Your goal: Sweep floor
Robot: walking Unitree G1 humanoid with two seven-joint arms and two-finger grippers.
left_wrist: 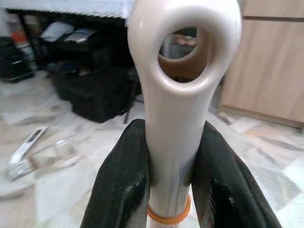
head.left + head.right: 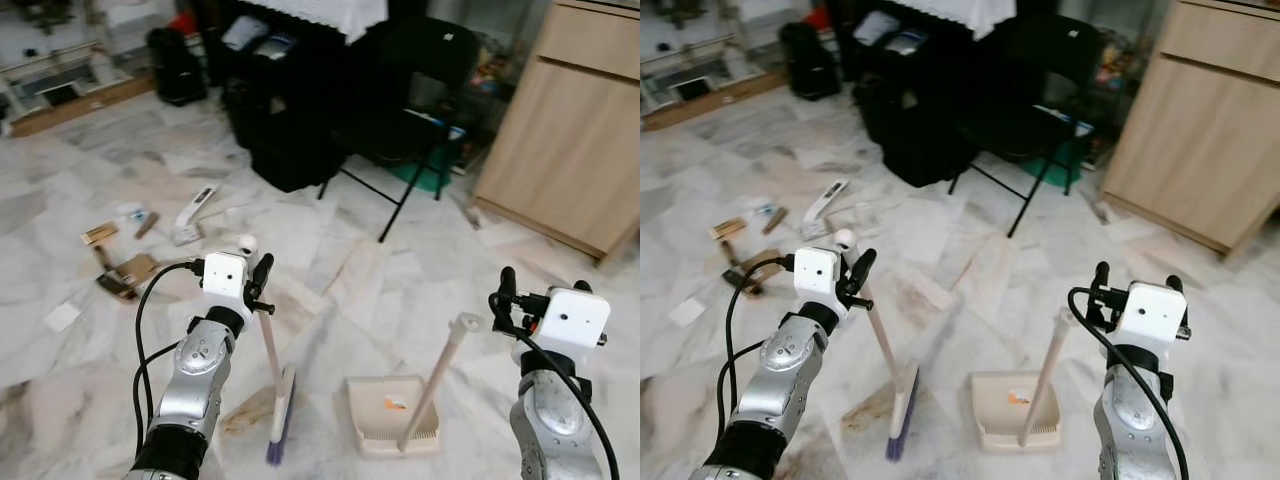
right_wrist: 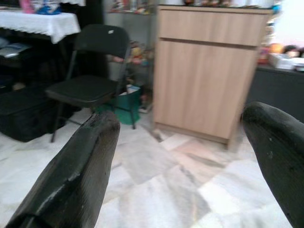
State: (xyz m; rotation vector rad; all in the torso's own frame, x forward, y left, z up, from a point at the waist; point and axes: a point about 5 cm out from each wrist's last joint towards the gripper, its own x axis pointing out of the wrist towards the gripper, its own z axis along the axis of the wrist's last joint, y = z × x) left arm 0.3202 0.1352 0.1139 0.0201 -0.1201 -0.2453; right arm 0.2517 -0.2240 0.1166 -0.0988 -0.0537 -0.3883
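My left gripper [image 2: 256, 277] is shut on the upper end of a beige broom handle [image 1: 183, 95], just below its hanging hole. The broom [image 2: 272, 360] leans down to the marble floor, its purple bristles [image 2: 280, 425] resting in front of me. To the right of the bristles a beige dustpan [image 2: 372, 428] lies flat with its long handle [image 2: 440, 375] standing up. A small orange scrap [image 2: 396, 403] lies inside the pan. My right gripper [image 2: 545, 287] is open, raised beside the top of the dustpan handle and apart from it.
Loose litter [image 2: 125, 272] and a white flat object [image 2: 192, 214] lie on the floor at the left. A black folding chair [image 2: 425, 95] and black bags [image 2: 290, 140] stand ahead. A wooden cabinet [image 2: 570, 140] stands at the right.
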